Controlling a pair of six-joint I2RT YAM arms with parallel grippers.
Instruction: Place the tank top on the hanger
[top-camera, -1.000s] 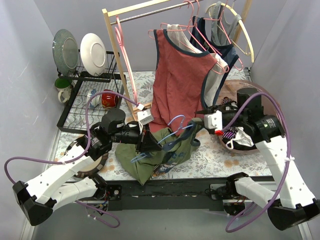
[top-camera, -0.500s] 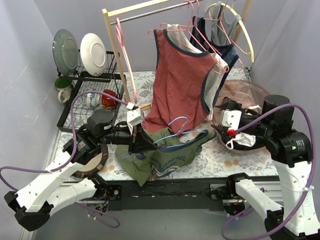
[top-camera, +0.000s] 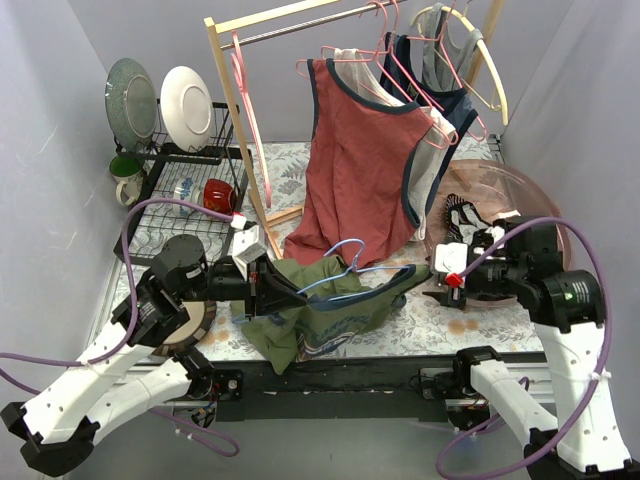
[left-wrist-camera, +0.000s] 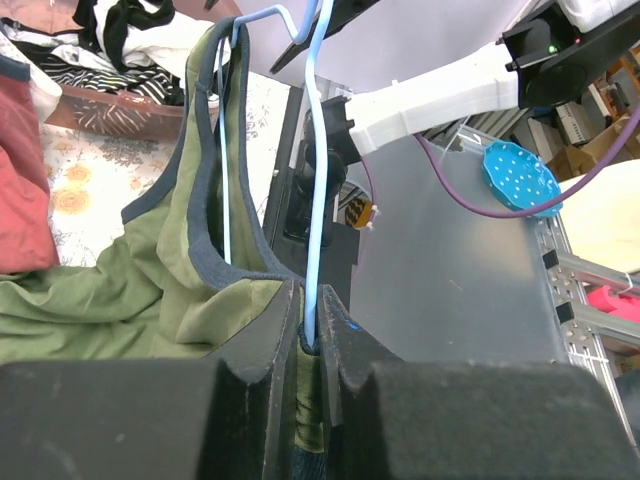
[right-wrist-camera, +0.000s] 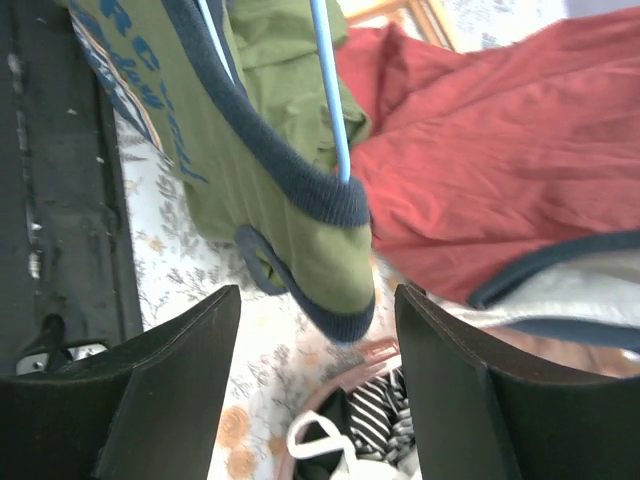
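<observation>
The olive-green tank top (top-camera: 335, 305) with navy trim is held up above the table, partly draped over the light-blue wire hanger (top-camera: 335, 268). My left gripper (top-camera: 283, 292) is shut on the hanger wire together with a fold of the tank top; in the left wrist view the blue hanger wire (left-wrist-camera: 318, 180) runs up from between the jaws beside the green tank top (left-wrist-camera: 150, 290). My right gripper (top-camera: 436, 282) is open and empty, just right of the shirt's right strap end (right-wrist-camera: 330, 255), near the hanger wire (right-wrist-camera: 330, 90).
A rust-red tank top (top-camera: 360, 160) hangs from pink hangers on the wooden rack (top-camera: 235, 110) behind. A pink basket (top-camera: 500, 190) of clothes stands at right. A dish rack (top-camera: 165, 180) with plates and mugs stands at back left.
My right gripper let go of the shirt's right end and drew back to the right. My left gripper rose a little with the hanger and shirt.
</observation>
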